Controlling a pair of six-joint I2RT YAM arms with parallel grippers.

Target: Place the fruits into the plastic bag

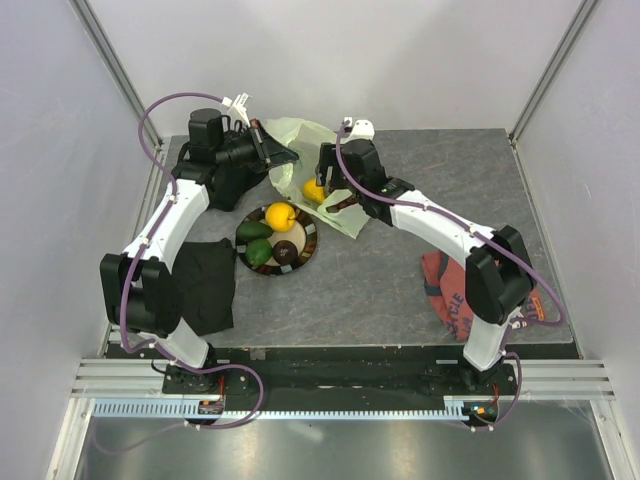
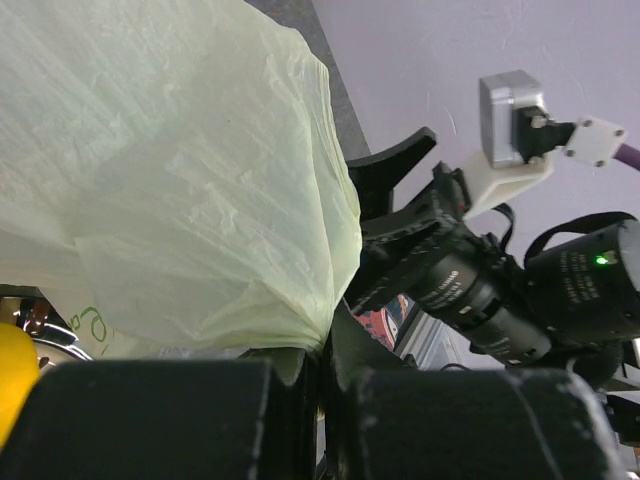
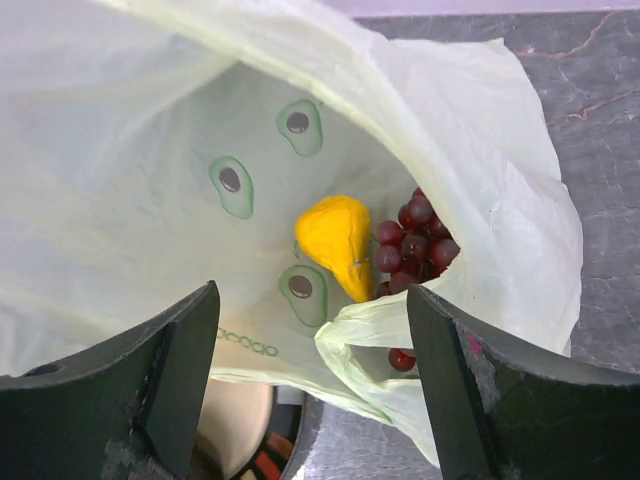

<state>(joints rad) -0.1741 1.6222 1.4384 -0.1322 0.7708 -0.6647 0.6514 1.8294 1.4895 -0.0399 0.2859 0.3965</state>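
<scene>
1. Near edge of the table: black cloth (image 1: 205,285) at 8 o'clock of table centre, red printed shirt (image 1: 448,295) at 4 o'clock.
2. Dark plate (image 1: 311,238) sits near centre. On it are the plate lemon (image 1: 281,216) at 12 o'clock, one green fruit (image 1: 253,231) at 9, a second green fruit (image 1: 261,251) at 7, and a dark brown fruit (image 1: 287,250) at 5.
3. Pale green plastic bag (image 3: 130,180) lies at 1 o'clock of the plate, mouth open. Inside is the bagged pear (image 3: 335,240), with the grape bunch (image 3: 415,235) touching it at 3 o'clock.
4. Right gripper (image 3: 312,310): fingers wide apart, holding nothing, poised over the bag mouth. Contact with the film cannot be told.
5. Left gripper (image 2: 322,355): jaws together, clamped on a gathered fold of the bag, at the bag's 9 o'clock side.
</scene>
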